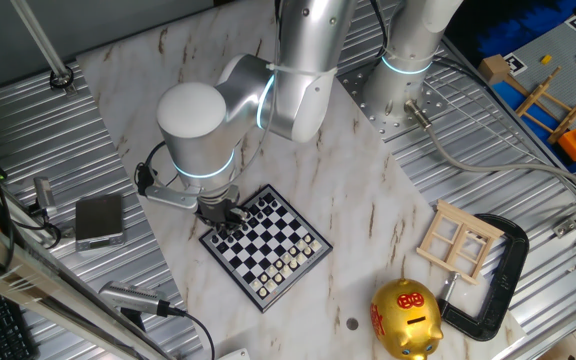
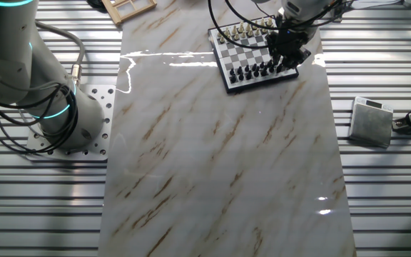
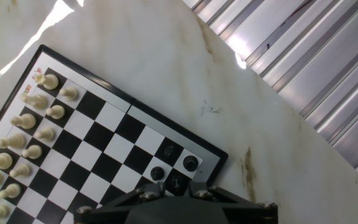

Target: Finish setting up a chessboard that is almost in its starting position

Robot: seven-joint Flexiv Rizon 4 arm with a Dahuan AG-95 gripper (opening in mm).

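The chessboard (image 1: 268,245) lies on the marble tabletop, small, black and white with a dark rim; it also shows in the other fixed view (image 2: 252,51) and the hand view (image 3: 135,107). White pieces (image 3: 33,134) stand in two rows along one side, and black pieces (image 3: 191,163) stand at the opposite side. My gripper (image 1: 223,215) is low over the board's black-piece corner, also seen in the other fixed view (image 2: 288,51). In the hand view the gripper (image 3: 176,183) has its fingers close on either side of a black piece (image 3: 176,180), which they appear to hold.
A pale wooden frame (image 1: 458,240), a black clamp (image 1: 503,275) and a golden piggy bank (image 1: 405,318) lie to the right of the board. A grey box (image 1: 100,220) sits on the ribbed metal to the left. The ribbed metal surface (image 3: 328,74) borders the marble.
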